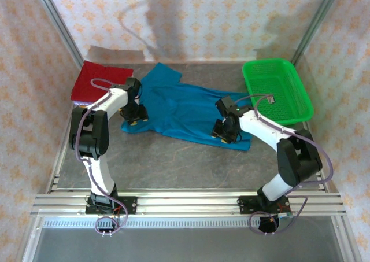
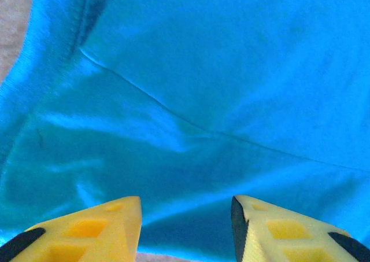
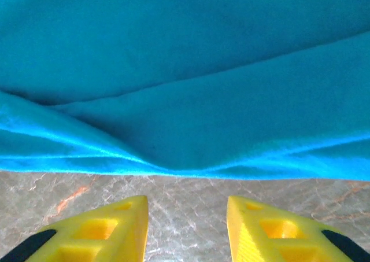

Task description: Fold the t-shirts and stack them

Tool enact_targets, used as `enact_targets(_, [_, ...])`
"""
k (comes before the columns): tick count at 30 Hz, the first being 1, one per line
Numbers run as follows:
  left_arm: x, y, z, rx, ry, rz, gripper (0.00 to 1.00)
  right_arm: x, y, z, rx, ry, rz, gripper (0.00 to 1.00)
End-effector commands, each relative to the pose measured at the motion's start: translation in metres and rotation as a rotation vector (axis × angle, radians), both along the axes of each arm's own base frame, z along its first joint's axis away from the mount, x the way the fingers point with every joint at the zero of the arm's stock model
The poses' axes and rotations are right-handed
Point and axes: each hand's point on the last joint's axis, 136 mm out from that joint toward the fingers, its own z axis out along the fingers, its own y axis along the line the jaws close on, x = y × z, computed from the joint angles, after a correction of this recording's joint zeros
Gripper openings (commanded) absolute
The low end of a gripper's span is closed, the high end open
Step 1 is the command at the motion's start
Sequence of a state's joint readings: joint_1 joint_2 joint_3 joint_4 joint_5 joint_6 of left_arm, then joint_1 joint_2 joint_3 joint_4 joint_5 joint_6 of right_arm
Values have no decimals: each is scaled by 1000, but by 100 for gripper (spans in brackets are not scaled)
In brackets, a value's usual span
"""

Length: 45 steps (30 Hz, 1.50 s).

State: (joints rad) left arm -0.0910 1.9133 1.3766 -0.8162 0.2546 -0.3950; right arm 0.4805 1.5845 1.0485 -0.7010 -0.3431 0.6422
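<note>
Teal-blue cloth t-shirt (image 1: 185, 109) lies unfolded on the desk (image 1: 173, 163), dark red cloth shirt (image 1: 99, 80) already folded; left end effector (image 2: 185, 227) and right end effector (image 3: 187, 227) both spread, empty

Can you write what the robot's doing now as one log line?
teal shirt: spread out, unfolded | left gripper: open, over shirt | right gripper: open, at shirt's edge | red shirt: folded, far left
</note>
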Motion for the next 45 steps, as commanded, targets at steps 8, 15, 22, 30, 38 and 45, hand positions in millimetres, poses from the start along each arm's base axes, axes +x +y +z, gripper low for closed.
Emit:
enact_targets(8, [-18, 36, -37, 76, 86, 8, 47, 0, -10, -50, -57, 27, -25, 40])
enact_targets(15, [-41, 54, -46, 125, 169, -8, 48, -25, -31, -69, -131, 120, -29, 40])
enact_targets(22, [-78, 77, -40, 246, 266, -28, 48, -62, -49, -66, -182, 219, -38, 40])
enact_targets(30, [-130, 72, -44, 220, 358, -6, 48, -99, -52, -60, -117, 273, -48, 40])
enact_targets(38, [-159, 57, -32, 171, 325, 70, 50, -103, -40, -11, 7, 161, -58, 44])
enact_targets(45, [-118, 39, 6, 143, 184, 56, 50, -86, -89, 9, -75, 55, -199, 45])
